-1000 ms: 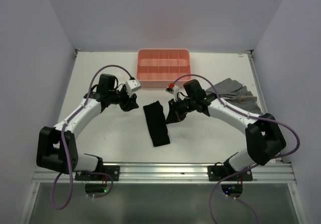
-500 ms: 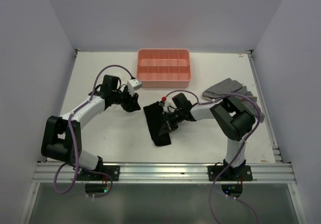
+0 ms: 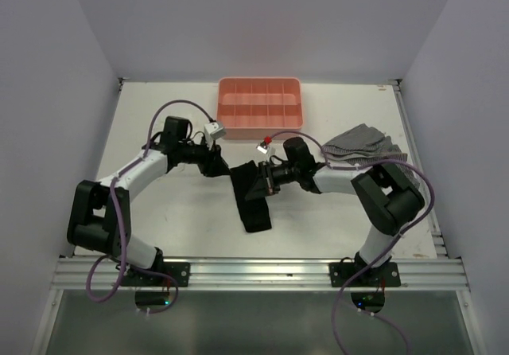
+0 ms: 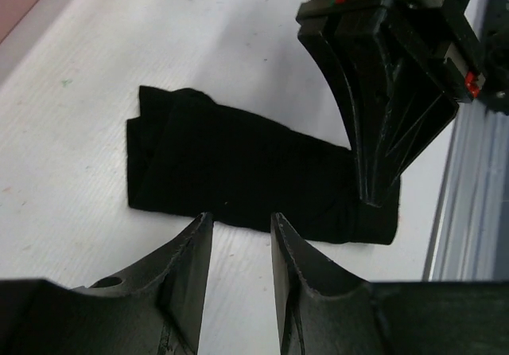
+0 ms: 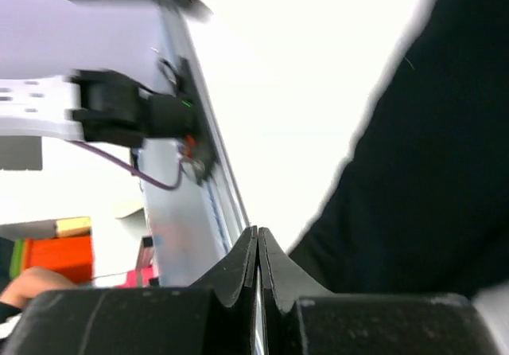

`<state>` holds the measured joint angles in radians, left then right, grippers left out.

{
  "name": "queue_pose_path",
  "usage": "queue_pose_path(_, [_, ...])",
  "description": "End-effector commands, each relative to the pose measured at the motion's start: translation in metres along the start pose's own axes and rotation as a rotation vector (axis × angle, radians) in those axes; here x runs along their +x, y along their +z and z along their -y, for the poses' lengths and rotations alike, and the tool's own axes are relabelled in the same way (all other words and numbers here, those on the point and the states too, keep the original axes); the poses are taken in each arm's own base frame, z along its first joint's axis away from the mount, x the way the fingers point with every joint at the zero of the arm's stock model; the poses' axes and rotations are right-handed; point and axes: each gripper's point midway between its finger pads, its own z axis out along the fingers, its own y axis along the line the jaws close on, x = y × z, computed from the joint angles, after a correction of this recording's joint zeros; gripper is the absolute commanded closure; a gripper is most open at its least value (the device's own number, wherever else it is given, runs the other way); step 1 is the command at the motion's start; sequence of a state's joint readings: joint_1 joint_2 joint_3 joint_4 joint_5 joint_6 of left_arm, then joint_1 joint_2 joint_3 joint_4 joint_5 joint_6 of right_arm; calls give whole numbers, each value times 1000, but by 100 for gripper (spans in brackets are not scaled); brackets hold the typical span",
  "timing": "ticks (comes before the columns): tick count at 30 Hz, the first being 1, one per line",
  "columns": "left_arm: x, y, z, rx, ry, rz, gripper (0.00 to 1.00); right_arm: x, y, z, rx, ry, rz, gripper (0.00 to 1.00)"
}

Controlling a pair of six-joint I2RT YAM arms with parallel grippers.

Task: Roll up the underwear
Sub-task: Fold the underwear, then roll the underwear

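Right now the underwear (image 3: pixel 250 200) lies as a long folded black strip on the white surface (image 3: pixel 175 212), in front of the pink tray (image 3: pixel 258 132) and between my two arms. My left fingers (image 4: pixel 191 251) stand apart with nothing between them, just beside the strip's left edge. My right fingers (image 5: pixel 238 271) are pressed together, tips in the air above the strip's middle; whether any fabric is pinched between them I cannot tell.

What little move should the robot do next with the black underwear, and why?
Probably ease the left gripper forward and pinch the edge of the underwear: its jaws stand partly open just short of the cloth, while the shut right gripper hovers above the strip's middle.
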<state>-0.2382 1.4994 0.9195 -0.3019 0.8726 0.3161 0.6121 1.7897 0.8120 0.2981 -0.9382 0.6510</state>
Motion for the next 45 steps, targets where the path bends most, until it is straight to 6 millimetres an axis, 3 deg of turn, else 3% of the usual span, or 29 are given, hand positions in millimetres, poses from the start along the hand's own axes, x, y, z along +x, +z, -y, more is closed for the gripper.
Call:
queue_pose_path(1, [-24,6,27,175,-41,95,61,-30,-8,-39,-92,-123,90,95])
queue_pose_path(3, [-26,11,36,224,-77,114,62,-23,-3,-21,-54,-108,70,95])
queue_pose_path(8, [-13,44,37,273,-212,117,69,-10,13,17,-27,-1,47,96])
queue_pose_path(12, [6,72,11,234,-342,84,75,-1,20,43,2,71,38,96])
queue_pose_path(13, [19,81,3,224,-389,60,76,3,23,49,4,91,31,96])
queue_pose_path(16, [33,96,-16,194,-453,44,78,10,26,59,1,138,28,97])
queue_pose_path(20, [39,101,-35,170,-485,38,78,7,24,50,-26,152,45,96])
queue_pose_path(22, [27,97,-32,198,-458,48,75,-3,21,34,-62,120,56,95])
queue_pose_path(24, [8,86,-19,261,-394,72,68,-30,9,-1,-109,24,97,92])
queue_pose_path(25, [-17,73,-9,278,-320,111,66,-36,4,-13,-124,-22,94,91])
queue_pose_path(26, [-24,64,-2,284,-268,104,61,-46,-4,-26,-128,-78,99,91])
queue_pose_path(27, [-59,47,3,256,-162,146,59,-56,-15,-42,-86,-201,77,89])
queue_pose_path(28, [-60,37,10,244,-178,111,58,-60,-24,-48,-42,-280,58,88])
queue_pose_path(29, [-69,28,10,214,-76,119,56,-70,-33,-35,84,-492,57,87])
queue_pose_path(30, [-94,10,12,141,9,149,55,-67,-51,-48,147,-523,13,85])
queue_pose_path(32, [-98,-9,13,61,100,122,48,-74,-74,-39,289,-631,8,84])
queue_pose_path(33, [-113,-28,11,-43,158,133,46,-69,-88,-30,353,-713,-26,82])
queue_pose_path(34, [-119,-36,10,-84,185,139,43,-69,-100,-37,392,-773,-11,81])
queue_pose_path(35, [-116,-45,13,-106,185,114,34,-68,-110,-34,428,-807,-6,79])
queue_pose_path(36, [-129,-58,15,-154,228,126,28,-60,-120,-19,502,-852,-40,77])
queue_pose_path(37, [-131,-62,17,-169,221,122,19,-61,-130,-27,533,-890,-10,76])
queue_pose_path(38, [-132,-65,16,-191,168,127,0,-59,-138,-26,562,-895,-1,73])
queue_pose_path(39, [-133,-66,8,-243,137,126,0,-51,-142,-23,572,-906,-25,66])
queue_pose_path(41, [-130,-64,-7,-308,39,122,0,-48,-149,-35,565,-950,14,42])
queue_pose_path(42, [-130,-58,-20,-335,12,122,0,-48,-148,-43,534,-965,35,37])
queue_pose_path(44, [-126,-50,-22,-273,33,60,0,-49,-142,-56,469,-982,61,25])
queue_pose_path(45, [-138,-37,-11,-130,65,73,2,-63,-135,-65,439,-966,146,21])
